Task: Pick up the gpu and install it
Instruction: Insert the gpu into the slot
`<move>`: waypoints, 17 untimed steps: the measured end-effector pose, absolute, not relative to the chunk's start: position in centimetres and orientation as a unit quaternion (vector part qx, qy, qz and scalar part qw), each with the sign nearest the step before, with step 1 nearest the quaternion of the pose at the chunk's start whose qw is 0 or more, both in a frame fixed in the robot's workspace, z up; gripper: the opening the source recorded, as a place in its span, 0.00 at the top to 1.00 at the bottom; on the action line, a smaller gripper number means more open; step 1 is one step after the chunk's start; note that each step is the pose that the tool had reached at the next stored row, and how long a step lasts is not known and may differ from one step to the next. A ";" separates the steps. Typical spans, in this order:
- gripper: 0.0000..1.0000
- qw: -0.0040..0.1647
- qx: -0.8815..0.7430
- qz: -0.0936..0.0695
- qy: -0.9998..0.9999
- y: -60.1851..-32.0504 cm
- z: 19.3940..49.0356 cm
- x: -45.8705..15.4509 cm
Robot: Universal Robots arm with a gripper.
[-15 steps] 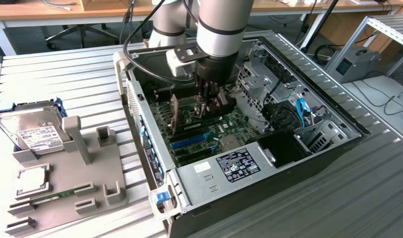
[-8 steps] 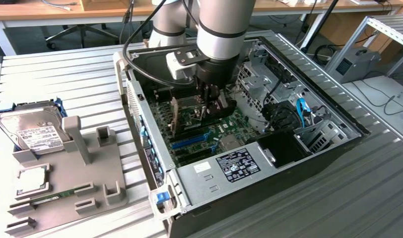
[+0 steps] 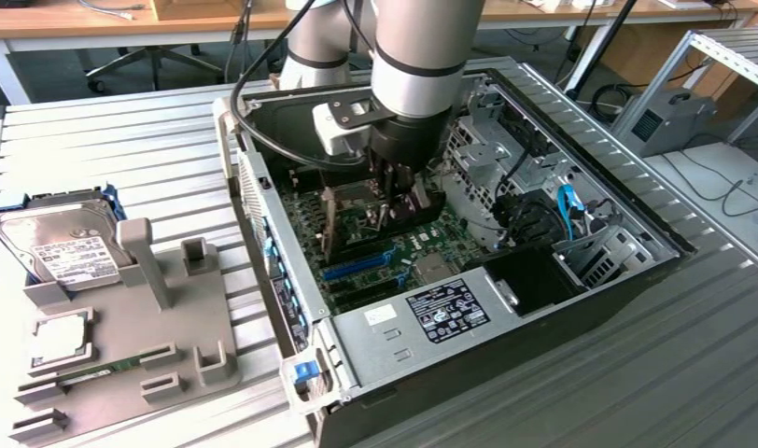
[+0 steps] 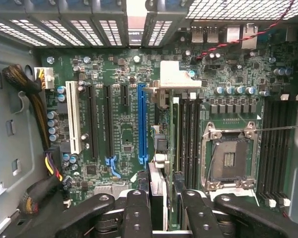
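In the exterior view my gripper [image 3: 396, 198] reaches down into the open computer case [image 3: 270, 224] and is shut on the gpu [image 3: 345, 224], which hangs upright on its edge just above the motherboard [image 3: 416, 245]. The wrist view looks straight down the card: the gpu [image 4: 173, 124] shows edge-on, with its silver bracket [image 4: 176, 79] at the far end. My gripper [image 4: 165, 198] has its black fingers [image 4: 138, 203] on either side of the card. The long blue expansion slot [image 4: 143, 124] runs parallel beside the card. I cannot tell whether the card touches the board.
An empty CPU socket [image 4: 228, 158] and memory slots [image 4: 188, 139] lie beside the card. Bundled cables [image 4: 30, 99] run along the case wall. Outside the case, a grey fixture [image 3: 143, 317] holds a hard drive [image 3: 62, 247] and a memory stick [image 3: 99, 373]. The power supply [image 3: 442, 313] fills the near corner.
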State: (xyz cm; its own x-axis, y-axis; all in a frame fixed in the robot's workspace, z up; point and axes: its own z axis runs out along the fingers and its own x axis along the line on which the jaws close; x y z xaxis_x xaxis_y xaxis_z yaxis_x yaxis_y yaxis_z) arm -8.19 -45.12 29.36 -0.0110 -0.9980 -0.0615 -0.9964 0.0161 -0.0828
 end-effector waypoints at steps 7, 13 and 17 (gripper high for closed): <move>0.71 0.051 -0.701 -0.008 0.711 -45.6 29.3 -8.3; 0.71 0.051 -0.701 -0.008 0.711 -45.8 29.2 -8.4; 0.71 0.051 -0.701 -0.008 0.711 -46.0 29.1 -8.4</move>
